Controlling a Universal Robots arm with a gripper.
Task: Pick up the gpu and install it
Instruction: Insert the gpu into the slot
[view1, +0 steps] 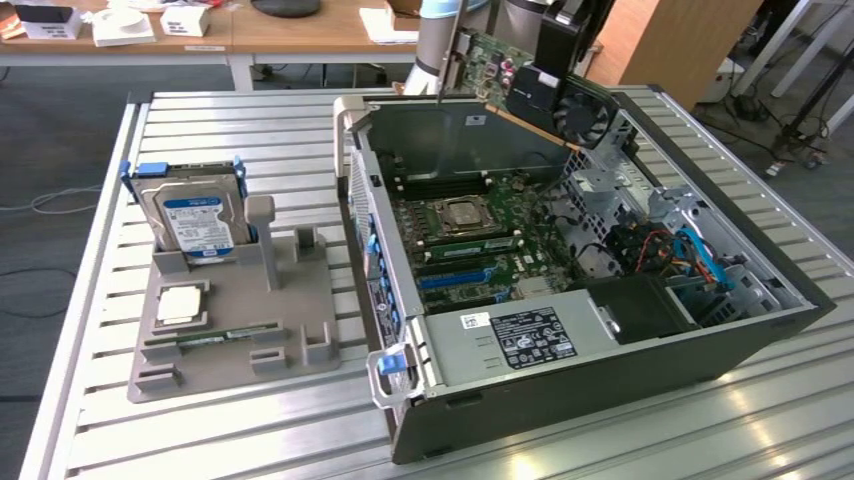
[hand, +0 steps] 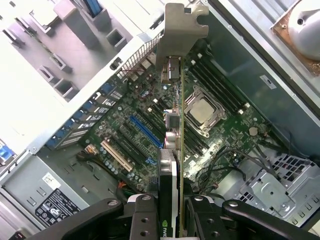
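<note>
Big silvery slatted metal table (view1: 200, 440), and on it the dark grey open computer case (view1: 601, 400), lying on its side with the green motherboard (hand: 125, 145) exposed. On the exterior view's left sits a grey moulded parts holder (view1: 227, 330) with a silver, blue-labelled hard drive (view1: 194, 220) standing upright in it. The gpu (view1: 534, 90), a flat card with a black fan shroud and a silvery end bracket, hangs tilted above the case's far rim, unseated. The black metal gripper (hand: 170, 205) is clamped on its edge, fingers (hand: 142, 212) on either side.

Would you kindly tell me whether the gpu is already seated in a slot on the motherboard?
No, the gripper holds the gpu up above the open computer case, well clear of the motherboard.
</note>
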